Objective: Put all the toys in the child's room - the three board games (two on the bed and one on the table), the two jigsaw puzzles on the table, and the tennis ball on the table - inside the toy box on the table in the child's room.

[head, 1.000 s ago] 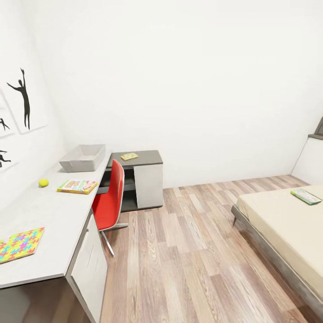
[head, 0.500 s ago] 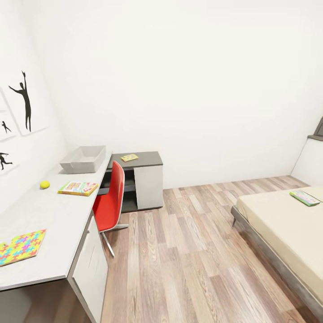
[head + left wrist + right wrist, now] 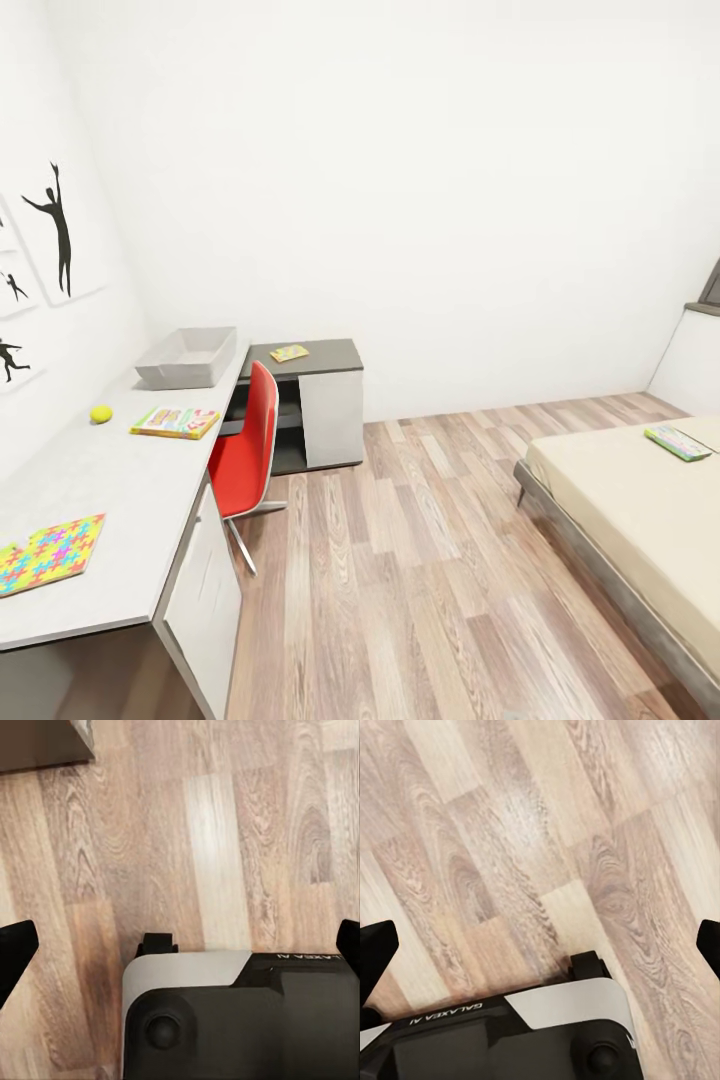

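Observation:
The table [image 3: 130, 480] runs along the left wall. At its far end stands the light-grey toy box [image 3: 186, 357]. Nearer lie the tennis ball [image 3: 101, 413] and one board game [image 3: 175, 421]. A jigsaw puzzle [image 3: 48, 552] lies at the near end, and another jigsaw puzzle [image 3: 289, 352] is on the lower dark section. On the bed [image 3: 630, 510] at the right rests a second board game [image 3: 678, 441]. My left gripper [image 3: 180, 945] and right gripper [image 3: 542, 945] hang open over the wooden floor, holding nothing, far from all of these.
A red swivel chair [image 3: 247, 450] is pushed up to the table, beside the dark shelf unit. Wooden floor [image 3: 420, 560] stretches between table and bed. My own grey-black base [image 3: 240, 1020] shows under both wrists. Framed silhouettes hang on the left wall.
The head view has shifted a little, so the table and wall pictures sit slightly further right and lower. None of the toys has moved.

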Motion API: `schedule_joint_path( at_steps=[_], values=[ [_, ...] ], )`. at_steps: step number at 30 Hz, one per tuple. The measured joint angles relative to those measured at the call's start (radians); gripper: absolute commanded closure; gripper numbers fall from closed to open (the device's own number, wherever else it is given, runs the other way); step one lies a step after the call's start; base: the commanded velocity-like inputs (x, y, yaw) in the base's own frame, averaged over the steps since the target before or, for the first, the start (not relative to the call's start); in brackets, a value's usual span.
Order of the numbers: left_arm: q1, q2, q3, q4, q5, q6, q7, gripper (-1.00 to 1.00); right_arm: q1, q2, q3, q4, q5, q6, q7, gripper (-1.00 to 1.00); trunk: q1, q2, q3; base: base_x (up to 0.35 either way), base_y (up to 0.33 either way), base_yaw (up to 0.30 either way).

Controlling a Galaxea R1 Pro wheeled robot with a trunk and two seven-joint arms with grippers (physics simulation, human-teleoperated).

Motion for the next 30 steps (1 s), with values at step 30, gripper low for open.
schedule_joint_path(
  at_steps=[30],
  values=[
    [0.0, -0.002, -0.008, 0.071, -0.003, -0.182, -0.003, -1.0, 0.002, 0.016, 0.017, 0.001, 0.012, -0.011, -0.001, -1.0, 0.0, 0.0, -0.012, 0.042, -0.036, -0.075]
  ],
)
